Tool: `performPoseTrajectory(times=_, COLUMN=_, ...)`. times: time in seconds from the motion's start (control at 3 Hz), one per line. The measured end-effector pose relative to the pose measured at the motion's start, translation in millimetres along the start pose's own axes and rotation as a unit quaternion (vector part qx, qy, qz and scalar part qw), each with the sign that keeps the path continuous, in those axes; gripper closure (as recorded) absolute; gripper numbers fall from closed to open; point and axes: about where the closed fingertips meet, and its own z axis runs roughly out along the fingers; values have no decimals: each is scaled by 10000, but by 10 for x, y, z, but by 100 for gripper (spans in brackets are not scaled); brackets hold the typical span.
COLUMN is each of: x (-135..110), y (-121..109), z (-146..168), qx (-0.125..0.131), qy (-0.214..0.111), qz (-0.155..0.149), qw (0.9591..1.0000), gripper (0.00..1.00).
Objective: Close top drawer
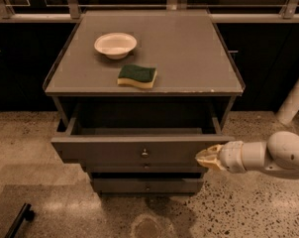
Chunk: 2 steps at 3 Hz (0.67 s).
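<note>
The top drawer [115, 150] is a wide grey drawer pulled out from under the cabinet top, its deep tray showing dark inside. Its flat front panel has a small round metal knob [144, 152] at the centre. My gripper [205, 156] comes in from the right on a white arm and its pale tip touches the right part of the drawer's front panel.
Two narrower grey drawers [147, 185] sit below the top one. On the cabinet top [189, 53] lie a white bowl [115, 44] and a green-and-yellow sponge [137, 76]. A white post [293, 103] stands at the right. A dark bar [18, 219] lies on the speckled floor at the lower left.
</note>
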Motion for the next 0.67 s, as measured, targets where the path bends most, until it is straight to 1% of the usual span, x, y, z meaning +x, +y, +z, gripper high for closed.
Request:
performPoseTrajectory(times=0.33, x=0, y=16, z=-3, qx=0, qy=0, qz=-1, qw=10000, gripper=100)
performPoseTrajectory(times=0.67, x=-307, y=-198, z=26, qx=366, qy=92, qz=-603, qw=9975, gripper=100)
